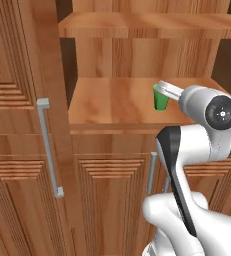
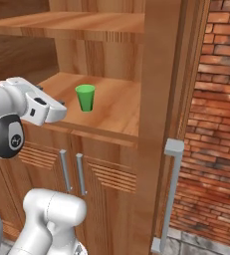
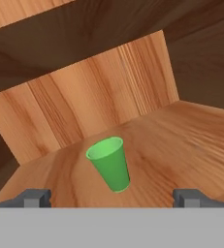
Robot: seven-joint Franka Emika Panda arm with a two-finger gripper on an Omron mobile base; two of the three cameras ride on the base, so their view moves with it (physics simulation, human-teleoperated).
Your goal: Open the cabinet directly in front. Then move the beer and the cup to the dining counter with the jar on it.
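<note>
The cabinet stands open, its left door (image 1: 17,100) and right door (image 2: 161,99) swung wide. On its lower wooden shelf (image 1: 112,102) a small plain green cup (image 1: 160,104) (image 2: 85,97) (image 3: 109,164) stands upright, alone. My gripper (image 1: 163,91) (image 2: 57,107) (image 3: 112,197) is open at the shelf's front edge, pointed at the cup and a short way off it. Its two fingertips (image 3: 33,197) stand wide apart with nothing between them. The beer, the dining counter and the jar are out of view.
An upper shelf (image 1: 147,25) hangs over the cup's shelf. Below are shut lower doors (image 1: 112,200) with short grey handles (image 2: 79,174). Long bar handles (image 1: 48,147) (image 2: 171,194) stick out from the open doors. A brick wall (image 2: 216,124) is on the right.
</note>
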